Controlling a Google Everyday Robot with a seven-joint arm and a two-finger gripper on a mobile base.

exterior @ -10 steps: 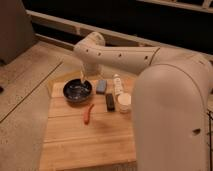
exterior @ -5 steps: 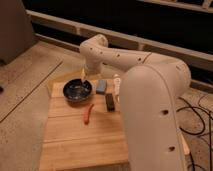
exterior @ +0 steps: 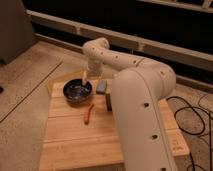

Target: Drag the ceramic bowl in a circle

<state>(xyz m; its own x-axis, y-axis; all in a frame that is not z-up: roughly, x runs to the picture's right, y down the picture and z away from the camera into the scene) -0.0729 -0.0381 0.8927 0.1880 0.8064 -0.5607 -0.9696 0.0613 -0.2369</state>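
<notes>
From where I stand, the round, shallow, glossy dark ceramic bowl point(exterior: 76, 93) sits upright on the pale wooden slatted table point(exterior: 75, 145), toward its far left corner, with a pale sheen showing inside. The robot's bulky white arm point(exterior: 142, 105) rises to the right of the bowl, bends over behind it and brings the gripper point(exterior: 85, 79) down toward the bowl's far right rim. The pale fingers point(exterior: 84, 76) point downward and stand spread apart, not clamped on anything that I can make out. Whether one of their tips reaches inside the bowl or presses on its edge I cannot tell. Just in front of the bowl and slightly right lies a thin, curved red-orange object point(exterior: 88, 113), apart from it. To the bowl's right, close by, sits a small grey-blue block point(exterior: 102, 87), and nearer than that a small dark boxy thing point(exterior: 107, 102), partly hidden by the arm. Well off to the bowl's right, black cables point(exterior: 192, 120) loop on the speckled floor point(exterior: 25, 85).
</notes>
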